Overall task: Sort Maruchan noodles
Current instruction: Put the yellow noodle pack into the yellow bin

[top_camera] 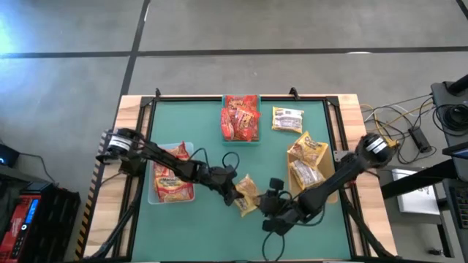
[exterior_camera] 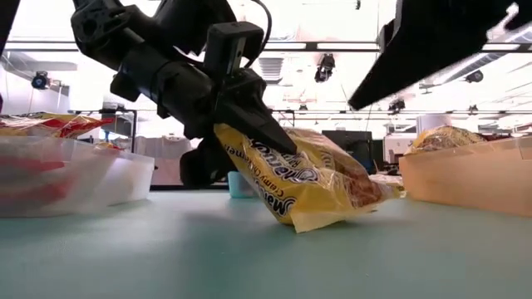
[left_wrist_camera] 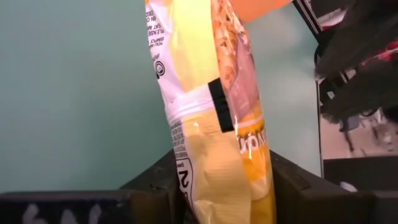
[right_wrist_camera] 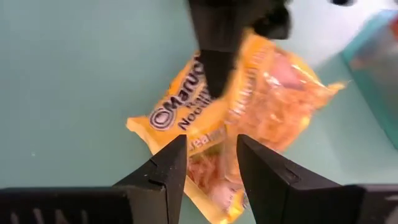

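Note:
A yellow Maruchan noodles packet (top_camera: 247, 193) stands tilted near the table's middle front, and my left gripper (top_camera: 235, 188) is shut on it. In the left wrist view the packet (left_wrist_camera: 211, 93) runs away from the fingers, seen nearly edge-on. My right gripper (right_wrist_camera: 211, 155) hangs above the same packet (right_wrist_camera: 249, 106), just to its right (top_camera: 267, 201). It is open by a narrow gap with nothing between its fingers. Another yellow-and-white packet (top_camera: 287, 119) lies flat on the mat at the far right. My left gripper pinches the packet's upper end (left_wrist_camera: 217, 186) between its two fingers, one on each flat face. The fingers (exterior_camera: 258, 124) come slanting down from the table's left. The packet is tilted, and its lower end (exterior_camera: 312, 223) rests on the mat.
A teal bin (top_camera: 241, 139) with red packets stands at the far middle. A clear bin (top_camera: 153, 199) with orange-red packets is at the left under my left arm. A tan bin (top_camera: 292, 150) with yellow packets is at the right.

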`<state>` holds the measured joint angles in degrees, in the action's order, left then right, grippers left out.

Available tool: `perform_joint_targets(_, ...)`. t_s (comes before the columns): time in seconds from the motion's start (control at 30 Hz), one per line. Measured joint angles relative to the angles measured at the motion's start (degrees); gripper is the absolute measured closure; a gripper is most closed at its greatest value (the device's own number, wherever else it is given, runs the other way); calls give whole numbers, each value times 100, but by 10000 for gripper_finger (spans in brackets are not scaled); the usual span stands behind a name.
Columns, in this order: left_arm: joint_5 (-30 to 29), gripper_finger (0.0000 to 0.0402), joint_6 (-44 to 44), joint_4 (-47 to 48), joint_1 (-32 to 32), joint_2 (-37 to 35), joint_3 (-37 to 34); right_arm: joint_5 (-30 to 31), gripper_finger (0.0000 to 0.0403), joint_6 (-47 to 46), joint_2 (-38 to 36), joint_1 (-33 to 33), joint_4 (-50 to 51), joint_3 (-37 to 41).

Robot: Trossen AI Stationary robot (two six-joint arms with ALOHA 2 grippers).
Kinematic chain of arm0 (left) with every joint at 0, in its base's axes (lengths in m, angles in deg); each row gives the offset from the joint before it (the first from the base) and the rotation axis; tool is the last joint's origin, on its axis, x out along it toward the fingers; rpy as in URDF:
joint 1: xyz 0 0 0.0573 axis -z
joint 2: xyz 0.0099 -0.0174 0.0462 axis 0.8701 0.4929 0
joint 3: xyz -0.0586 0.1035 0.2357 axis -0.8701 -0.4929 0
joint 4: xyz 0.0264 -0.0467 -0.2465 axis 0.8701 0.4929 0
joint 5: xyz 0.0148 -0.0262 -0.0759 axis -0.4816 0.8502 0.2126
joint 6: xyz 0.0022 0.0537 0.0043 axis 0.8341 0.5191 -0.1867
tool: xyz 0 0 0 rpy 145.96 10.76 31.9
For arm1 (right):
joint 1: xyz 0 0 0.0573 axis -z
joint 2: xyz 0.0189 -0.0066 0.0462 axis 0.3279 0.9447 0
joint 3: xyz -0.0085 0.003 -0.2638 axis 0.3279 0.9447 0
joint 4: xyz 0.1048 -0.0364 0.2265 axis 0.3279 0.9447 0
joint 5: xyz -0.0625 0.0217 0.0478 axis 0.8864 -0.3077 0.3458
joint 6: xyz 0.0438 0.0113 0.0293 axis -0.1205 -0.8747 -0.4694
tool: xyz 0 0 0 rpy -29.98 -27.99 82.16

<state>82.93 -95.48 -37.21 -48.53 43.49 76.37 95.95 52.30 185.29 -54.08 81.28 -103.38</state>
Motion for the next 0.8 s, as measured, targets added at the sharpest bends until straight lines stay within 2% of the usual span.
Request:
perform_joint_targets(0.1, -9, 267, 304, 12, -9, -73, -4, 121, 272, -374, -433, 65, 148, 213)
perform_joint_targets(0.3, -108, 273, 1043, 88, -6, -261, -6, 772, 272, -1805, -1314, 441, 980, 593)
perform_joint_targets(0.37, -185, 274, 1242, 156, -7, -333, -15, 792, 272, -2156, -1568, 623, 1160, 697)
perform_joint_targets(0.53, -209, 274, 1615, 273, -10, -421, -15, -29, 251, -2425, -2015, 1166, 1267, 897)
perform_joint_targets(0.8, -357, 274, 2257, 494, -63, -726, -22, -713, 169, -2254, -2109, 1784, 990, 930)
